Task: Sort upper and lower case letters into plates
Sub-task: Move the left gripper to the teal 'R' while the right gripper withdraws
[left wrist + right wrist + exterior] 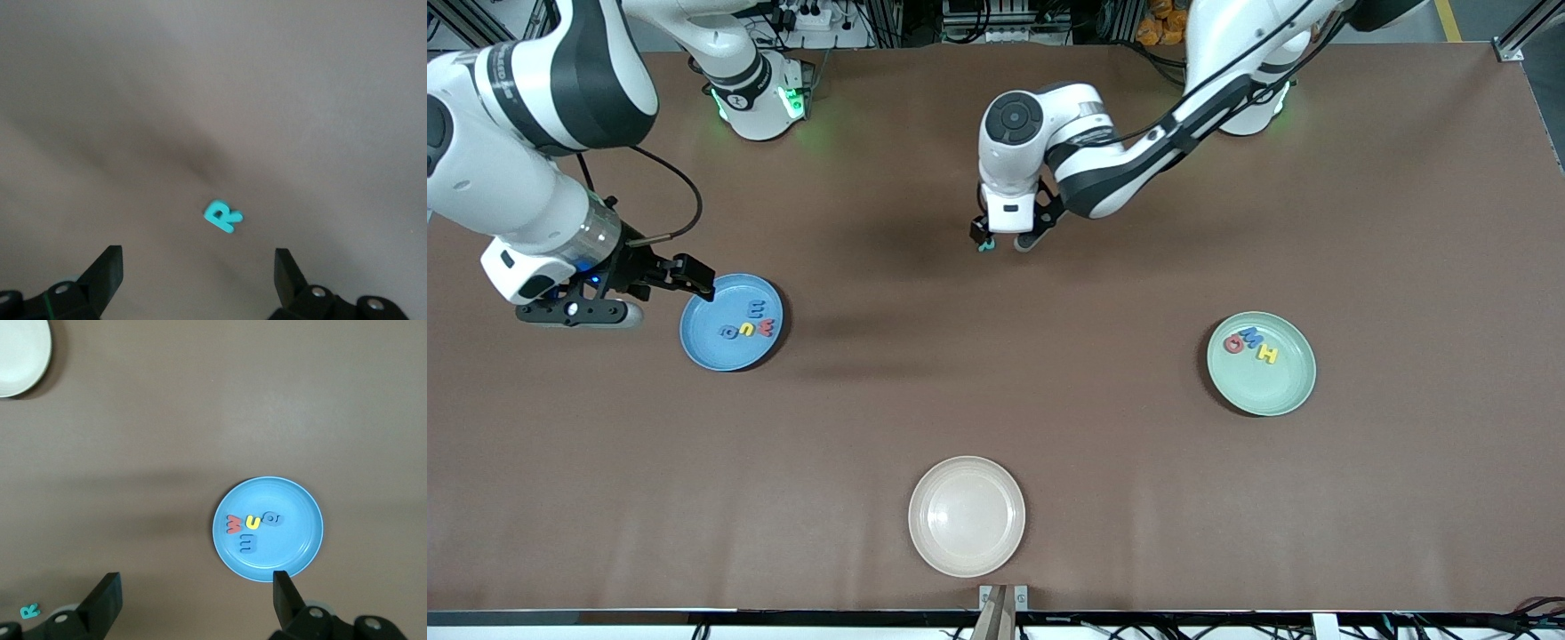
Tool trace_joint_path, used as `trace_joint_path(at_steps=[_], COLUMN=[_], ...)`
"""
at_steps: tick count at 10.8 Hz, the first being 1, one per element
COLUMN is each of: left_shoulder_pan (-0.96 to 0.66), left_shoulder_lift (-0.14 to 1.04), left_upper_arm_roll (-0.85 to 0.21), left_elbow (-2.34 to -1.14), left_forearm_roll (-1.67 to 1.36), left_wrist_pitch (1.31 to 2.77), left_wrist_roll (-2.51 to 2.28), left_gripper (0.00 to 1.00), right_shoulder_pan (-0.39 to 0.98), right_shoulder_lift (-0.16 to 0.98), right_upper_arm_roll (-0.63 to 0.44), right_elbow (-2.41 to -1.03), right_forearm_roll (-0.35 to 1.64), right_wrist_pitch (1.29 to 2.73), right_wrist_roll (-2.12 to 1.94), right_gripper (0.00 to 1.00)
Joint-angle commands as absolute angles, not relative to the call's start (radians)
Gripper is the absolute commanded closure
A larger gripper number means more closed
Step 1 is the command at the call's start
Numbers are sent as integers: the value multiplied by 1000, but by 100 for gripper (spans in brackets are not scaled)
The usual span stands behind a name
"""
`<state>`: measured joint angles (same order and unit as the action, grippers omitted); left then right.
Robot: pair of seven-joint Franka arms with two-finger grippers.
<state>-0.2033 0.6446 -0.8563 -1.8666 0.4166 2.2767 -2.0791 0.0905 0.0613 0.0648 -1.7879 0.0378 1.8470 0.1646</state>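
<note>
While teal letter R (223, 217) lies flat on bare counter (996, 382), left gripper (1007, 243) hovers over it, jaws wide, empty. Risk: tiny flat letter slips from fingertips if closing off-centre. Blue plate (698, 342) holds four letters, w, u, m readable. Mint green plate (1272, 382) holds three: O, M, H. Right gripper (660, 277) over blue plate's edge, wide, empty. Cream-white plate (967, 516) nearest front camera, unused.

A cream-white plate (967, 516) sits empty on the brown worktop (1103, 418), close to the edge nearest the front camera, about midway along it.
</note>
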Motion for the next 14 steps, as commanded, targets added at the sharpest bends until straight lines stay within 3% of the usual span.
trace_joint_path(at_steps=[1,4,14], left_shoulder_pan=[-374,-425,-453], left_shoulder_lift=[676,719,758], left_upper_arm_roll=[-694,-635,-588], left_elbow=[-1882,-1882,-1898], left_forearm_roll=[494,518,626], left_wrist_pitch=[2414,2519,2571], left_wrist_roll=[-2216,-2233,-2273], left_gripper=[0,0,1], right_shoulder_pan=[54,35,46], right_shoulder_lift=[54,14,12], right_upper_arm_roll=[100,89,60], right_elbow=[-1724,-1701,-1575], right_forearm_roll=[15,3,-3], right_wrist_pitch=[1771,1755,1678], right_wrist_roll=[120,97,97], right_gripper=[0,0,0])
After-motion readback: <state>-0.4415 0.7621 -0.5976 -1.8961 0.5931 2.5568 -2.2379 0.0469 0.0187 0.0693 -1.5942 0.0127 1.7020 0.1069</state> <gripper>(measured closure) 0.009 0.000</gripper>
